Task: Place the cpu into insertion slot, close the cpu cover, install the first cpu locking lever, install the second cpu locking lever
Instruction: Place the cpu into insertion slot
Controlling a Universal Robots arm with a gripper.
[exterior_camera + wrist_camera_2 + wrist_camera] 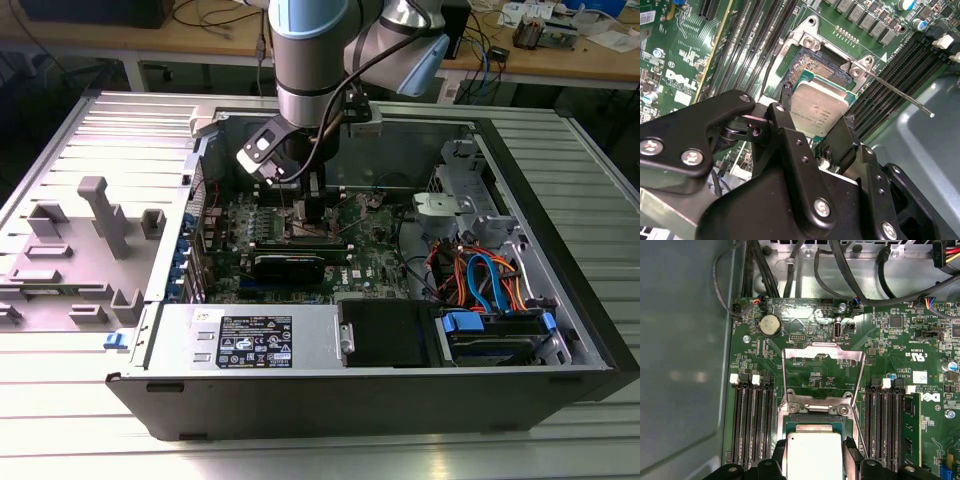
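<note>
The black two-fingered gripper [818, 107] is clasping the small flat square silver-topped cpu [821, 100] between its fingertips, holding it just over the square, silver-rimmed insertion slot [816, 70].

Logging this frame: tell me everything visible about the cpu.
The cpu is a flat square chip with a dull silver metal top, faint print and a green edge. The black fingers grip it on opposite sides over the open insertion slot, partly covering the pin field. It is not seated yet.
</note>
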